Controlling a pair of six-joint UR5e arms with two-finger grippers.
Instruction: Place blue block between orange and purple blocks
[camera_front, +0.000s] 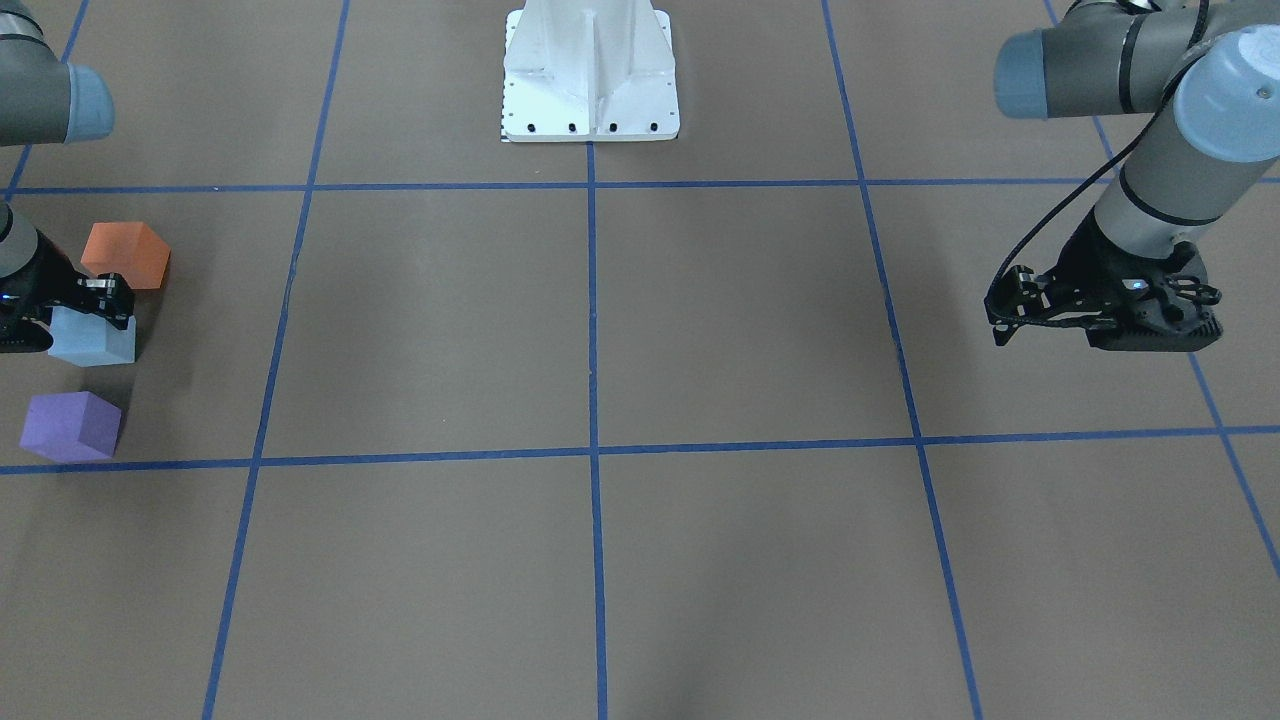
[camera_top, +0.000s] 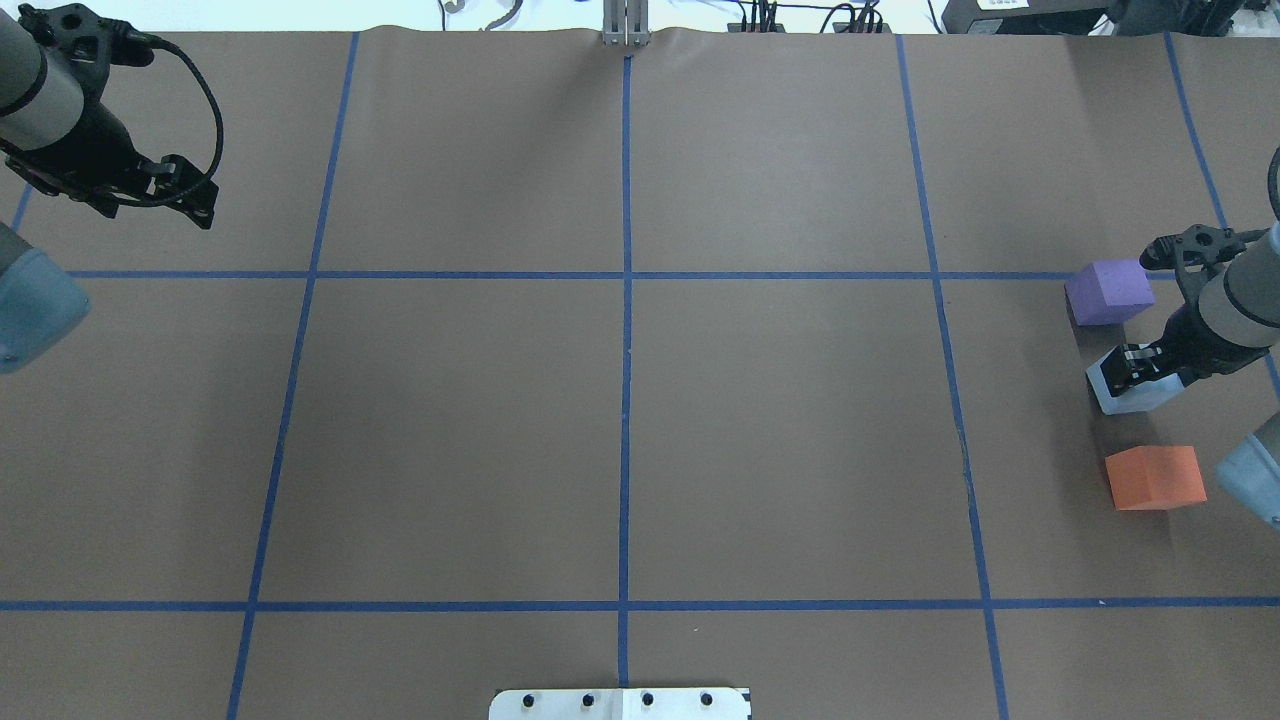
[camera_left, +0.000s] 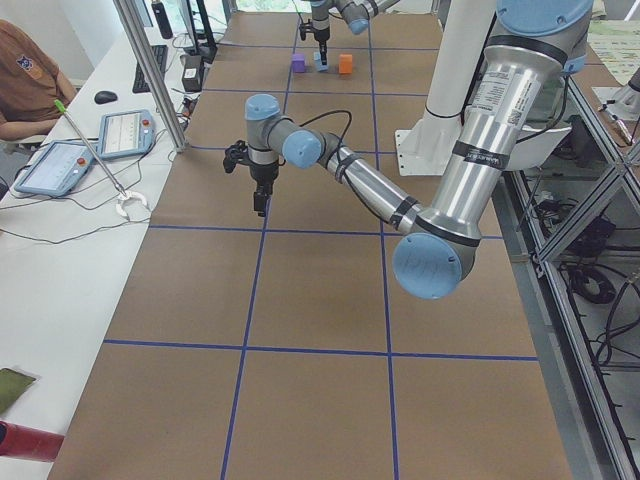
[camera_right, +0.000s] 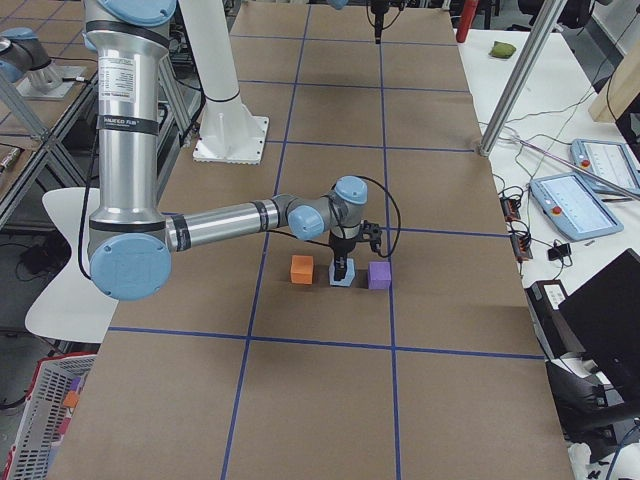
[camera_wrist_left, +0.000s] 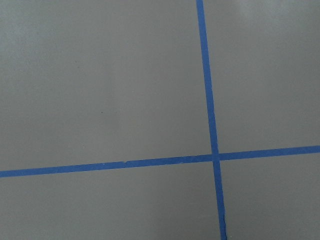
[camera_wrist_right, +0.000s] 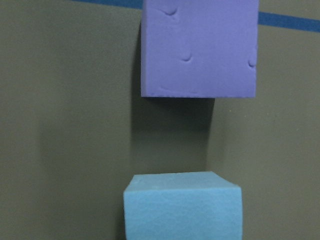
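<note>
The pale blue block (camera_front: 95, 345) sits in line between the orange block (camera_front: 125, 252) and the purple block (camera_front: 70, 425), with a gap on each side. My right gripper (camera_front: 105, 300) stands straight over the blue block and is opening around its top part. The block rests on or just above the paper. In the overhead view the blue block (camera_top: 1130, 395), purple block (camera_top: 1108, 290), orange block (camera_top: 1155, 477) and right gripper (camera_top: 1135, 365) are at the right edge. The right wrist view shows the blue block (camera_wrist_right: 182, 210) below the purple block (camera_wrist_right: 199, 47). My left gripper (camera_top: 205, 215) is open and empty, far off.
The table is brown paper with a blue tape grid (camera_top: 627, 275). The robot's white base plate (camera_front: 590, 100) stands at the middle of the near edge. A person sits at a side bench with tablets (camera_left: 55, 165) in the exterior left view.
</note>
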